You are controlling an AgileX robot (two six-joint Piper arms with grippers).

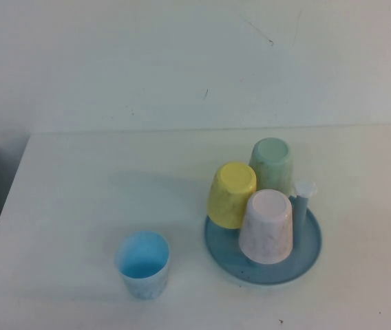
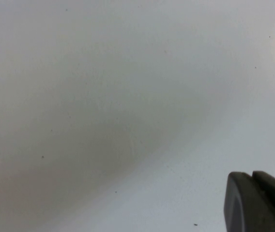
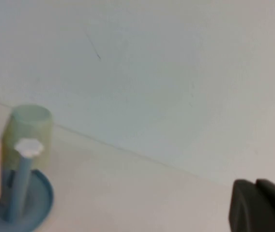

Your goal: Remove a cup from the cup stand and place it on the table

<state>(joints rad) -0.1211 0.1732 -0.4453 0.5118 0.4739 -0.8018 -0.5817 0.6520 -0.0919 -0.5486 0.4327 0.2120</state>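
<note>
- We see the left gripper (image 2: pixel 258 203) only in its own wrist view, as a dark tip over a bare stretch of the table (image 2: pixel 103 121); its jaws are clenched together, holding nothing and touching nothing.
- The right gripper (image 3: pixel 261 205) likewise shows only in the right wrist view, closed on nothing, hanging clear of the cup stand (image 3: pixel 36 203).
- Neither arm appears in the high view.
- The cup (image 1: pixel 142 263) stands upright on the table (image 1: pixel 78 179), mouth up, its long axis vertical, and we look down into its brighter blue inside.
- It sits to the left of the cup stand (image 1: pixel 305 254), near it but apart.
- On the stand, a yellow cup (image 1: pixel 232 194), a pale green cup (image 1: pixel 272 161) and a pale pink cup (image 1: pixel 267 225) rest upside down, bottoms up, crowded close together.
- One white-tipped peg (image 1: pixel 304 196) stands bare, just beside the pink cup.
</note>
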